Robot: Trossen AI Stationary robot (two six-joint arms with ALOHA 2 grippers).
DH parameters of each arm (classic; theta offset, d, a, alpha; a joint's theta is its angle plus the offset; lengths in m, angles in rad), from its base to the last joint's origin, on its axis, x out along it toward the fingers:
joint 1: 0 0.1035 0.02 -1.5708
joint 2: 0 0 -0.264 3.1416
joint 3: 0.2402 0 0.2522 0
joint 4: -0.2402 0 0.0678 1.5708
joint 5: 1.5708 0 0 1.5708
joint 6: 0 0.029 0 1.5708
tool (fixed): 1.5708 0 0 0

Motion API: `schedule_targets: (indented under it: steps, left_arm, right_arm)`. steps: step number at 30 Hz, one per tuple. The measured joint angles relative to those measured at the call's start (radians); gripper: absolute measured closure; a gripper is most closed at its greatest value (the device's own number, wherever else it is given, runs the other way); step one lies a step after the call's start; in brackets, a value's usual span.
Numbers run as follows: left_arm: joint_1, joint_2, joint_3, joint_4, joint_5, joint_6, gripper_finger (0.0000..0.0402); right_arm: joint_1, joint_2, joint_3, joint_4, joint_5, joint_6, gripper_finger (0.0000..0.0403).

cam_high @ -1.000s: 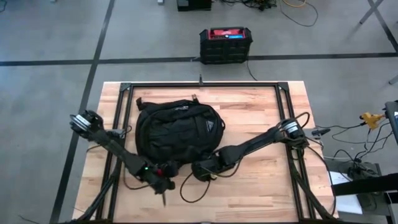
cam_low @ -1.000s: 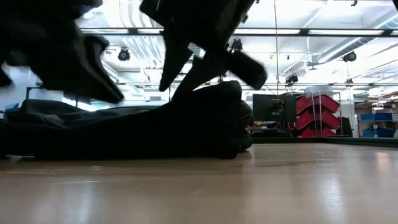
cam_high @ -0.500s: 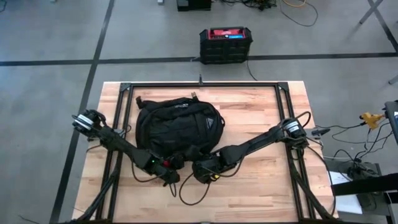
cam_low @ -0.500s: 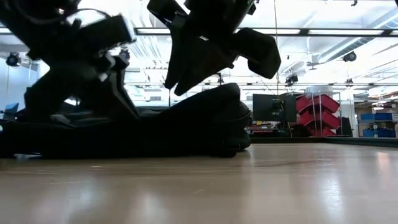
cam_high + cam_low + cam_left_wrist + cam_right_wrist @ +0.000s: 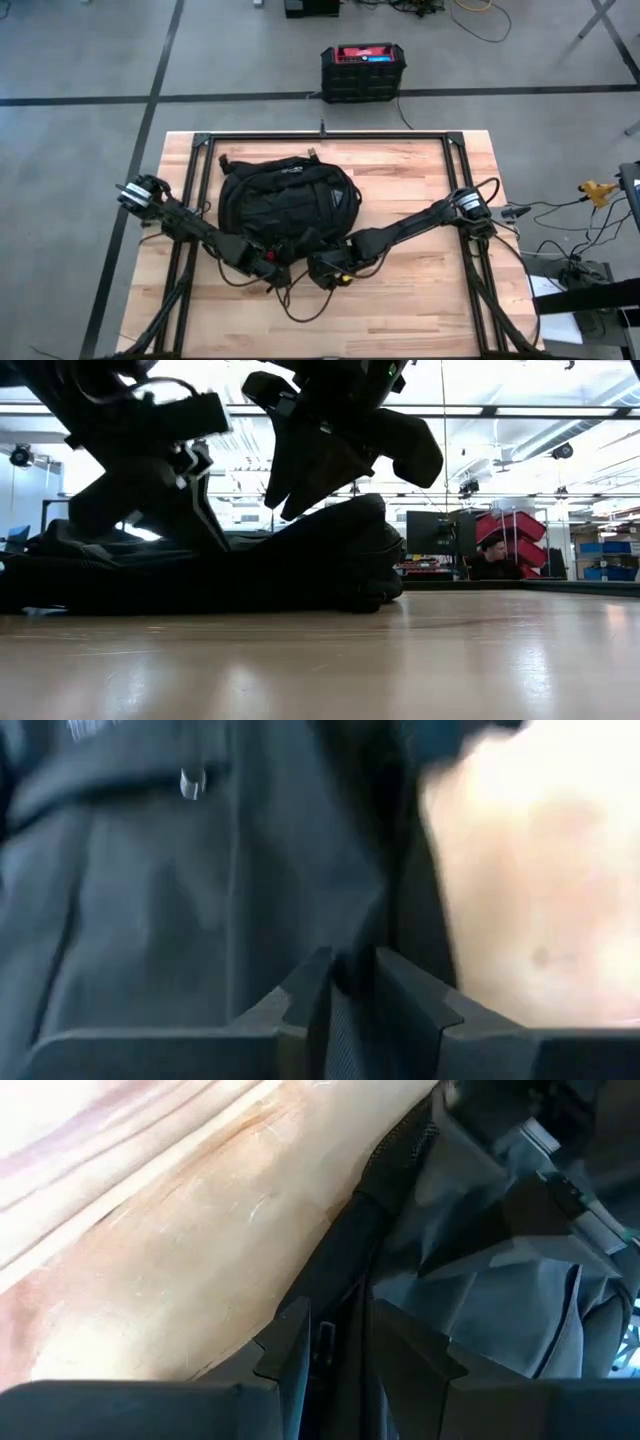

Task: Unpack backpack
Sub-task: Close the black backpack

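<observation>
High view: both hands met at the near edge of one black backpack lying flat on the desk.

Left hand reached in low from the left, its fingers nearly together with dark fabric between them. Right hand came in from the right, just beside it, fingers narrowly apart around a strap. One backpack, two arms; its contents could not be seen.

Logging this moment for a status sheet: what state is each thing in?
backpack: lying flat on the table, looks closed
left gripper: at the backpack's near edge, fingers nearly shut on a fabric edge
right gripper: beside it at that edge, fingers narrowly apart over a strap
black box: on the floor, closed
</observation>
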Motion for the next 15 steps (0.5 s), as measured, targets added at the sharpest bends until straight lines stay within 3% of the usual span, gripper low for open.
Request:
schedule_targets:
  steps: [7,10,12,15]
  left_arm:
    - [0.005,0.012,-0.003,0.015,0.012,0.0,0.0174]
    - [0.012,0.012,-0.003,0.015,-0.045,-0.002,0.0136]
    - [0.025,0.013,-0.008,0.022,-0.096,-0.011,0.0125]
    - [0.059,0.028,-0.016,0.026,-0.069,-0.038,0.0144]
  right_arm:
    - [-0.008,0.0,0.0,0.008,-0.005,0.01,0.0297]
    - [-0.01,0.0,0.0,0.009,-0.013,0.016,0.0301]
    - [-0.01,0.0,0.0,0.009,-0.029,0.017,0.0306]
    - [-0.01,0.0,0.0,0.011,-0.05,0.039,0.0315]
